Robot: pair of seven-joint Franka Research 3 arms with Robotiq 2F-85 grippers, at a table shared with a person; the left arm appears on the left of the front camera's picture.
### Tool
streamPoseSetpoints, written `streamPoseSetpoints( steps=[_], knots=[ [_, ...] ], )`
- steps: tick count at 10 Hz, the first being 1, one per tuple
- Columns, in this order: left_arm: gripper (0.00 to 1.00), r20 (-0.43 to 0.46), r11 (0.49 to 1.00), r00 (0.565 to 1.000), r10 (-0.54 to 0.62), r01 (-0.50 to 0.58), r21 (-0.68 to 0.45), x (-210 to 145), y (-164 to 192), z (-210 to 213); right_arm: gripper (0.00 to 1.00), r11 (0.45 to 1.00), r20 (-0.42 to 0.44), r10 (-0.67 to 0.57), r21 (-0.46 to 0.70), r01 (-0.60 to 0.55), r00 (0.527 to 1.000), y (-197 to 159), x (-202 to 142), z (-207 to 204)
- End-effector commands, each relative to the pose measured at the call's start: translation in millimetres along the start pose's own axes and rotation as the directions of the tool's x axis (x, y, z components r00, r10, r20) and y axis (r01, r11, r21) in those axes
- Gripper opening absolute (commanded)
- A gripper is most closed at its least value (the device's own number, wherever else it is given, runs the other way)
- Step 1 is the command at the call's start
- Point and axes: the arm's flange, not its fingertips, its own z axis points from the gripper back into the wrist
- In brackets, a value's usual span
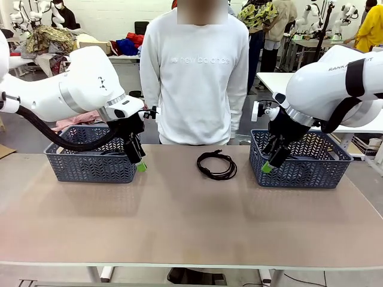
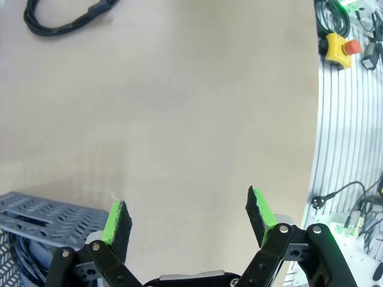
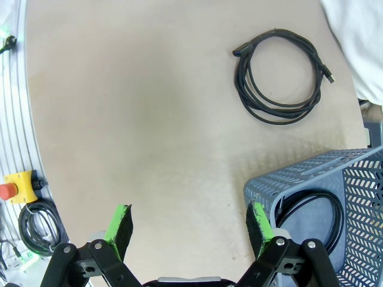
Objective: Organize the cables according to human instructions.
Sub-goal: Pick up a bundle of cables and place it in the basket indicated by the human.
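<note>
A coiled black cable (image 1: pixel 217 164) lies on the table's far middle, in front of the person; the right wrist view has it at the upper right (image 3: pixel 280 76) and the left wrist view catches its edge at the top left (image 2: pixel 63 15). Another black cable (image 3: pixel 311 212) lies inside the right basket (image 1: pixel 302 160). A dark cable (image 2: pixel 24 266) rests in the left basket (image 1: pixel 90 161). My left gripper (image 1: pixel 139 162) hangs open at that basket's right corner, nothing between its pads (image 2: pixel 185 218). My right gripper (image 1: pixel 269 164) is open and empty at the right basket's left edge (image 3: pixel 188 224).
The person stands at the far side, arms down. Below the table's near edge are a yellow box with a red button (image 3: pixel 15 184) and loose cords (image 3: pixel 39 227). The wide middle of the tabletop (image 1: pixel 191 209) is bare.
</note>
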Motion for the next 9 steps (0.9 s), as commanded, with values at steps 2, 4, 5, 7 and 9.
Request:
streamPoseSetpoints(
  steps=[2, 4, 5, 7, 9],
  knots=[
    [1.0, 0.002, 1.0, 1.0, 0.003, -0.003, 0.002, -0.9, -0.4, 1.1, 1.0, 1.0, -0.01, -0.01, -0.009, 0.01, 1.0, -0.3, 1.8, 1.6],
    [1.0, 0.002, 1.0, 1.0, 0.003, -0.003, 0.002, -0.9, -0.4, 1.1, 1.0, 1.0, -0.01, -0.01, -0.009, 0.01, 1.0, -0.3, 1.8, 1.6],
    [1.0, 0.002, 1.0, 1.0, 0.003, -0.003, 0.002, -0.9, -0.4, 1.1, 1.0, 1.0, -0.01, -0.01, -0.009, 0.01, 1.0, -0.3, 1.8, 1.6],
    [1.0, 0.002, 1.0, 1.0, 0.003, -0.003, 0.002, -0.9, -0.4, 1.1, 1.0, 1.0, -0.01, -0.01, -0.009, 0.01, 1.0, -0.3, 1.8, 1.6],
    [1.0, 0.002, 1.0, 1.0, 0.003, -0.003, 0.002, -0.9, -0.4, 1.1, 1.0, 1.0, -0.01, -0.01, -0.009, 0.01, 1.0, -0.3, 1.8, 1.6]
  ],
)
